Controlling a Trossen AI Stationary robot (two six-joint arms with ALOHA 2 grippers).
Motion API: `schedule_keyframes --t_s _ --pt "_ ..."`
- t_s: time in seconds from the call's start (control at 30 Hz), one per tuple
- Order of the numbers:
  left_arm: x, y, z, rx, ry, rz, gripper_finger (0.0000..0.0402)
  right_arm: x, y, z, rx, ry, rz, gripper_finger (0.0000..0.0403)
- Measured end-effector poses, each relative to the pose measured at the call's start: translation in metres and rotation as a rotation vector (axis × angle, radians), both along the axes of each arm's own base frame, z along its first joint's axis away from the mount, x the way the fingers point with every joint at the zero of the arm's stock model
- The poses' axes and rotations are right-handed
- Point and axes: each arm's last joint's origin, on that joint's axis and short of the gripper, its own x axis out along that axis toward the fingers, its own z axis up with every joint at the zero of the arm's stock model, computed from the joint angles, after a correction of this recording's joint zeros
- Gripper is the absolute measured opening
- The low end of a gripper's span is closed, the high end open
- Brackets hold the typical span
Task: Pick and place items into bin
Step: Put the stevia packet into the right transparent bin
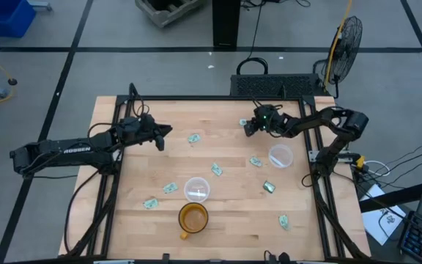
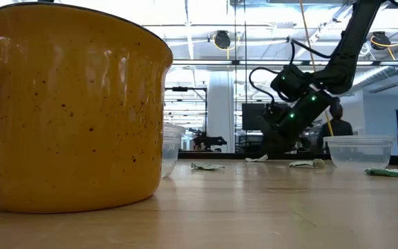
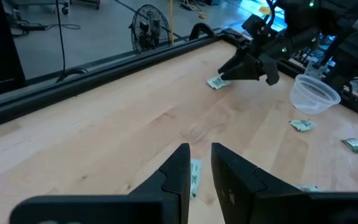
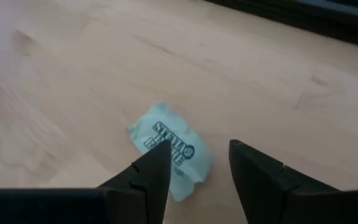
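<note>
Several small pale green-and-white packets lie flat and scattered on the wooden table. My right gripper [image 1: 249,127] is open near the far edge, low over one packet [image 4: 166,146]. That packet lies partly between the fingers and partly under one fingertip [image 4: 157,163]. My left gripper [image 1: 165,133] hovers left of centre, slightly open. It points toward the table's right at another packet [image 1: 193,138], which shows through the finger gap [image 3: 195,177]. Further packets [image 1: 216,169] [image 1: 256,161] [image 1: 269,187] lie mid-table. My right gripper comes at the packet slanting down from the table's right side. One fingertip [image 4: 157,163] overlaps the packet's edge [image 4: 178,177] in the wrist view, and I cannot tell whether it touches. The packet lies flat on the table.
Two clear plastic cups [image 1: 280,155] [image 1: 197,188] and a yellow speckled mug [image 1: 193,218] stand on the table. The mug fills the low view's left [image 2: 68,104]. A black basket [image 1: 280,85] sits beyond the far edge. More packets [image 1: 170,188] [image 1: 150,203] [image 1: 283,221] lie near the front.
</note>
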Motion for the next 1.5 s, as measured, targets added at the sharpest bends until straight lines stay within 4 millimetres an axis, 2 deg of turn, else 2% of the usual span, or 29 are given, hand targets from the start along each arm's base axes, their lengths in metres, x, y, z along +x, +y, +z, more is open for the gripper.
schedule_keyframes --t_s 0.2,0.3,0.63,0.83,0.97,1.1,1.2,1.33,1.4,1.5 --pt "0.0 0.0 -0.001 -0.003 0.006 0.0 0.0069 -0.001 -0.001 0.001 0.001 0.004 -0.003 0.0151" --pt "0.0 0.0 -0.001 -0.008 0.013 -0.001 0.0069 -0.002 0.0 0.0 0.011 0.016 -0.001 0.0136" --pt "0.0 0.0 -0.002 -0.008 0.014 0.0 0.0069 -0.003 0.0 -0.001 0.001 0.045 0.029 0.0009" --pt "0.0 0.0 -0.001 0.014 0.02 -0.008 0.0069 -0.001 0.002 0.004 0.013 0.009 0.093 0.0004" --pt "0.0 0.0 -0.001 0.012 0.019 -0.007 0.0069 -0.002 0.006 0.025 0.01 -0.079 0.159 0.0001" --pt "0.0 0.0 -0.001 0.011 0.019 -0.007 0.0069 -0.006 0.025 0.061 -0.001 -0.161 0.242 0.0001" --pt "0.0 0.0 -0.001 0.011 0.019 -0.007 0.0069 -0.013 0.05 0.091 -0.051 -0.203 0.323 0.0001" --pt "0.0 0.0 -0.001 0.006 0.016 -0.005 0.0069 -0.033 0.086 0.121 -0.057 -0.252 0.421 0.0" --pt "0.0 0.0 -0.001 0.005 0.016 -0.005 0.0069 -0.046 0.103 0.128 -0.024 -0.238 0.414 0.0" --pt "0.0 0.0 -0.001 0.002 0.016 -0.004 0.0069 -0.072 0.122 0.121 0.015 -0.062 0.296 0.0"
